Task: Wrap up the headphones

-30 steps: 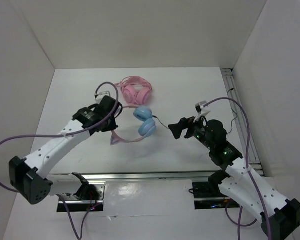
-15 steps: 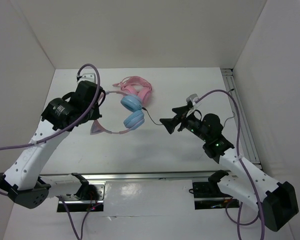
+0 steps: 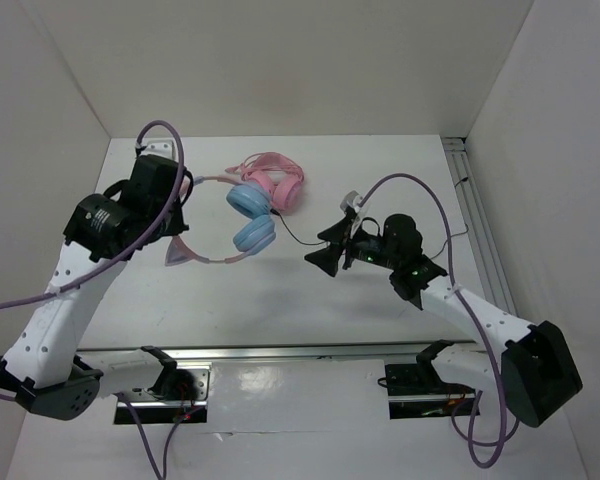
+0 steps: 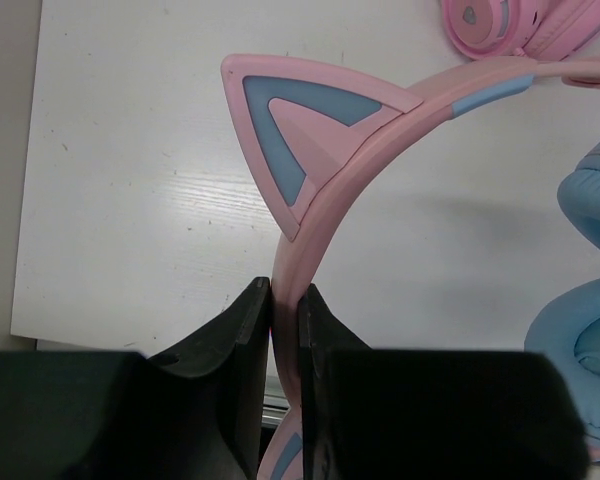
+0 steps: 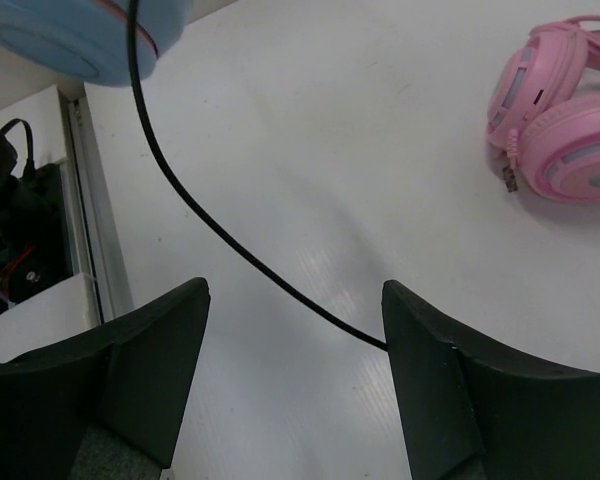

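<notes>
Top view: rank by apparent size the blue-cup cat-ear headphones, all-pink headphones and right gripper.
1. Largest: the light-blue-cup headphones with thin pink cat-ear headband.
2-3. The all-pink headphones and black right gripper look alike. The gripper may be nearer the camera, so they stay unranked.

the headphones (image 3: 250, 215) extend right of the left gripper (image 4: 285, 295), band pinched between its fingers. their cable (image 5: 210, 225) crosses between the right gripper's (image 5: 295, 300) spread fingers; a second headset (image 5: 555, 120) lies ahead on the table (image 3: 380, 170).
</notes>
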